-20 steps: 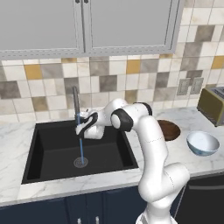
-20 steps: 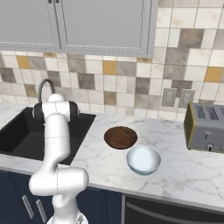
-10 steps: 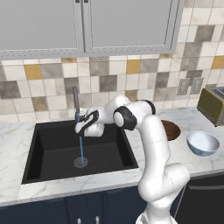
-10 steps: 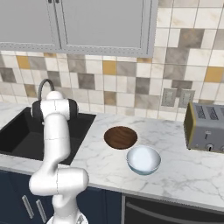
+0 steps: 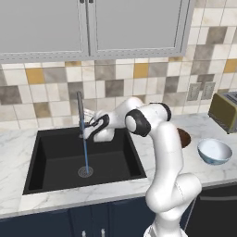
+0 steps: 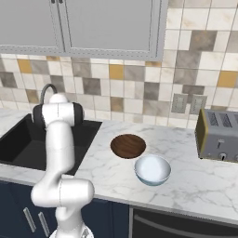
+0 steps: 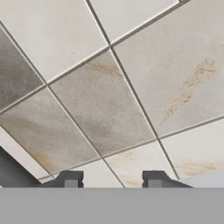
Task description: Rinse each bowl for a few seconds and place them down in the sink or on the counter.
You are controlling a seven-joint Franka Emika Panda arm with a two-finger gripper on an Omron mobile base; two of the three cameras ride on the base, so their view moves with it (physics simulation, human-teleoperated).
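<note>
Sink [image 5: 51, 152]: a black basin was set in the left part of the surface [image 5: 28, 203], and nothing was seen lying in it.
Faucet [image 5: 79, 109]: a thin blue stream was seen falling from it to the drain [image 5: 85, 171]; water left running with no bowl under it was judged a waste, and a splash risk once a bowl is brought in.
Tool [image 5: 91, 131]: it was held at the faucet, facing the wall tiles; in the hand view the fingertips [image 7: 70, 178] were seen apart with nothing between them.
Brown bowl [image 6: 128, 145]: it was seen on the surface right of the sink, unrinsed.
White bowl [image 6: 152, 169]: it was seen just in front of the brown one, near the edge; a careless reach across was judged likely to knock it off.
</note>
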